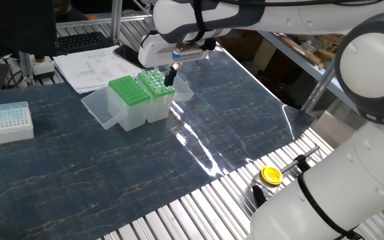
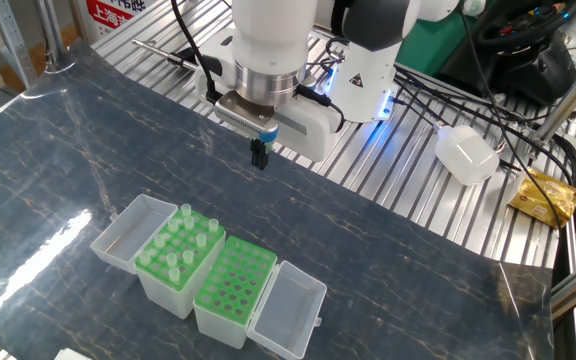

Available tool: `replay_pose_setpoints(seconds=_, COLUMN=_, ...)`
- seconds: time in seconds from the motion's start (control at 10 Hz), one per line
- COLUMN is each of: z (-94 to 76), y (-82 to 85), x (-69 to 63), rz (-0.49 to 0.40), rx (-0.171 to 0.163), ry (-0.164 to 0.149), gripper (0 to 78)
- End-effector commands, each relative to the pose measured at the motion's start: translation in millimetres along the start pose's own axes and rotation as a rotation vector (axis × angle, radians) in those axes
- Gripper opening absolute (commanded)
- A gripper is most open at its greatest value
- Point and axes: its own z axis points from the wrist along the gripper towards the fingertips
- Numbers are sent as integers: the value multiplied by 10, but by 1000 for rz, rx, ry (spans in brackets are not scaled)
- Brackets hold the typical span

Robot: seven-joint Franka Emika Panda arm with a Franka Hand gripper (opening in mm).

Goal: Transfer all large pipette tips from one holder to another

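Two green holders stand side by side on the dark mat, each with its clear lid folded open. One holder carries several large pipette tips, clear cones with round collars standing upright. The other holder shows only empty holes. My gripper hangs in the air above the mat, on the robot-base side of the holders and apart from them. Its black fingers are together, and I see nothing between them.
A small white box of short bluish tips sits at the mat's far end. Papers lie behind the holders. A yellow disc rests on the metal slats. A white plastic object and cables lie near the robot base.
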Motion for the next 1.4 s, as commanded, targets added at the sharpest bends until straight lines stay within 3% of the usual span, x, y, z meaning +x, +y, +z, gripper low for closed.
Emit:
replay_pose_setpoints(seconds=0.1, z=0, y=0, x=0, rz=482, rx=-85, ry=27, gripper=0)
replay_pose_setpoints(seconds=0.2, z=0, y=0, x=0, rz=481, rx=-72, ry=25, gripper=0)
replay_pose_setpoints(seconds=0.8, z=0, y=0, x=-4, rz=497, rx=-75, ry=26, gripper=0)
replay_pose_setpoints(seconds=1.4, z=58, y=-11, x=-191, rz=559, rx=-81, ry=7, gripper=0)
